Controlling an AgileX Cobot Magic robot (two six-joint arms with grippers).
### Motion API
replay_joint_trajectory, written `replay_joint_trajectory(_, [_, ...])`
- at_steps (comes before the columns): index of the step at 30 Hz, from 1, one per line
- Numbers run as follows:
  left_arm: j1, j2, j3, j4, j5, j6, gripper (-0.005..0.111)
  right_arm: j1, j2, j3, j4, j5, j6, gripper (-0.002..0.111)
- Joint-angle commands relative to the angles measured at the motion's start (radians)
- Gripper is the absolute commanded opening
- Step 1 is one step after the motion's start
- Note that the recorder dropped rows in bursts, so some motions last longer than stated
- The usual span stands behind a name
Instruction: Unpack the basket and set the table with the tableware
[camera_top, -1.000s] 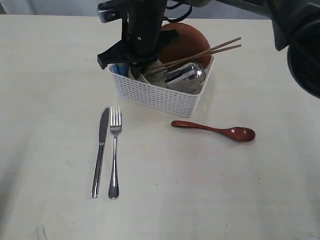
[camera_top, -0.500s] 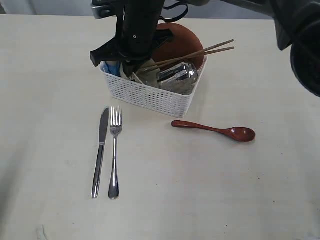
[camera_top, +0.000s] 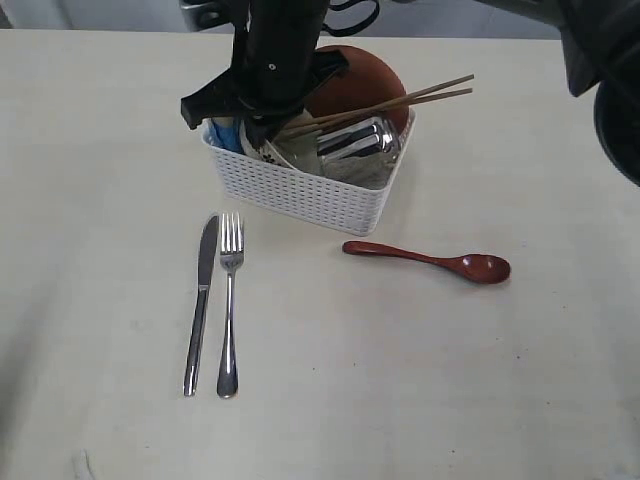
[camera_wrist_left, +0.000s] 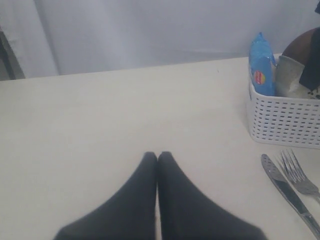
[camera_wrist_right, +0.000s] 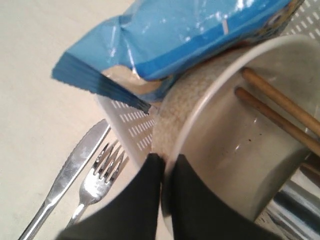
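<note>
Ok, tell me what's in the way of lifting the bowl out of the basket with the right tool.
The right tool pinches the bowl at its rim, so nothing lies between them. For the lift, two chopsticks rest inside the bowl and the blue chip bag lies against its outside.

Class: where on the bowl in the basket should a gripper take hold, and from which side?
The bowl stands tilted in the basket, rim up, with chopsticks lying inside. Pinch its thin rim from above, one finger inside, one outside.
</note>
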Motion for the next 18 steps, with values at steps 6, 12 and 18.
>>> replay_joint_trajectory(6, [0.001,-0.003,0.004,-0.004,-0.002,0.006,0.0,-0.005,-0.022,-0.007,-0.02,0.052,-0.051,0.0])
replay_joint_trajectory(12, [0.001,-0.003,0.004,-0.004,-0.002,0.006,0.0,-0.005,-0.022,-0.007,-0.041,0.067,-0.051,0.0])
replay_joint_trajectory(18, [0.001,-0.003,0.004,-0.004,-0.002,0.006,0.0,-0.005,-0.022,-0.007,-0.048,0.056,-0.051,0.0])
